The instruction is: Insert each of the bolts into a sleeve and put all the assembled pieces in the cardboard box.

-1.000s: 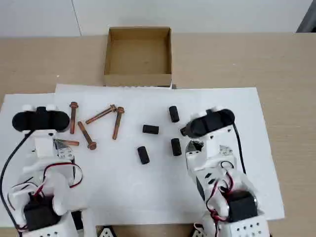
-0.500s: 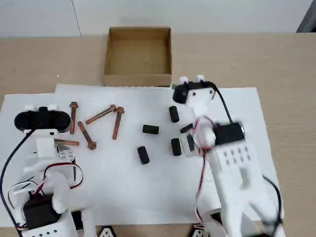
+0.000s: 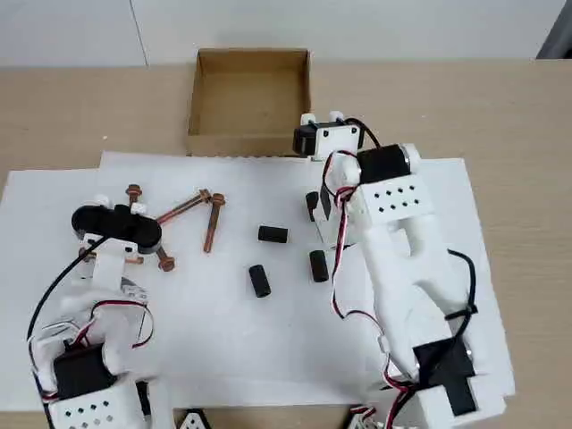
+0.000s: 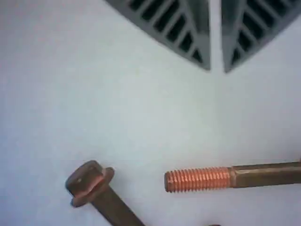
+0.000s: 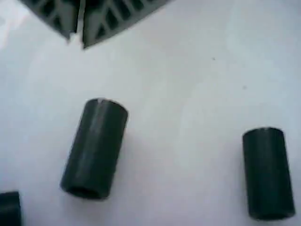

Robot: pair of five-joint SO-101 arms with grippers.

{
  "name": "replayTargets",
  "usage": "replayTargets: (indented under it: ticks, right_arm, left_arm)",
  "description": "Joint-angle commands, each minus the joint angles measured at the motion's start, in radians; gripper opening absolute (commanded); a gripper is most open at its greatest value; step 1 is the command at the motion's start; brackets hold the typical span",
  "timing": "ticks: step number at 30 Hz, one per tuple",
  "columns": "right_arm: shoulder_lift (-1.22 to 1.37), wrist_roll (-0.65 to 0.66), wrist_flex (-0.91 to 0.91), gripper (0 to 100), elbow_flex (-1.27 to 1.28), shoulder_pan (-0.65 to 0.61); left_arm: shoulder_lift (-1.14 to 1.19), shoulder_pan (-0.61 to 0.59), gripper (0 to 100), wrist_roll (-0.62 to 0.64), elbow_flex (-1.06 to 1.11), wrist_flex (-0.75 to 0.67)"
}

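1. The cardboard box (image 3: 250, 143) is sitting on the counter (image 3: 500, 107) with no assembled piece in it. By my reading the task is at its opening step: taking up a first bolt and a first sleeve.
2. The bolts (image 3: 212, 223) are lying loose on the white sheet (image 3: 268, 340). They are on the arms' side of the box, off toward its corner on the left arm's side, and none is touching a sleeve.
3. The sleeves (image 3: 273, 235) are lying on their sides, apart from one another. They too are on the arms' side of the box, under its other half.
4. The left gripper (image 4: 217, 66) is hovering over the bolts. Its fingers are drawn almost together with only a slit between them, holding nothing. A threaded bolt end (image 4: 202, 180) and a bolt head (image 4: 89, 183) are lying just beyond them.
5. The right gripper (image 5: 77, 40) is hanging over the sleeves, nearer the box. Its fingers are likewise together and holding nothing, and one sleeve (image 5: 94, 148) is lying close by.
6. Next, each gripper will likely need to spread its fingers, come down astride its piece and close across the width. That would leave the bolt's threads and the sleeve's bore free for mating.
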Motion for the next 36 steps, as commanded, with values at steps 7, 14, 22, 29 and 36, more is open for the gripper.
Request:
replayTargets:
  ticks: [7,14,22,29,36]
  right_arm:
    - [0.013,0.008,0.001,1.5,-0.038,-0.090]
    - [0.073,0.005,0.001,10.0,-0.034,-0.087]
    - [0.162,0.003,-0.054,9.8,-0.037,-0.091]
    - [0.208,0.005,-0.108,9.8,-0.035,-0.093]
    - [0.249,0.005,-0.154,9.8,-0.034,-0.114]
  left_arm:
    - [0.003,0.002,1,-0.011,-0.019,-0.023]
    - [0.325,-0.002,1,-0.009,-0.128,-0.023]
    - [0.845,0.002,1,0.089,-0.483,0.028]
    - [0.922,0.002,1,0.091,-0.579,0.032]
    - [0.927,0.003,1,0.091,-0.576,0.032]
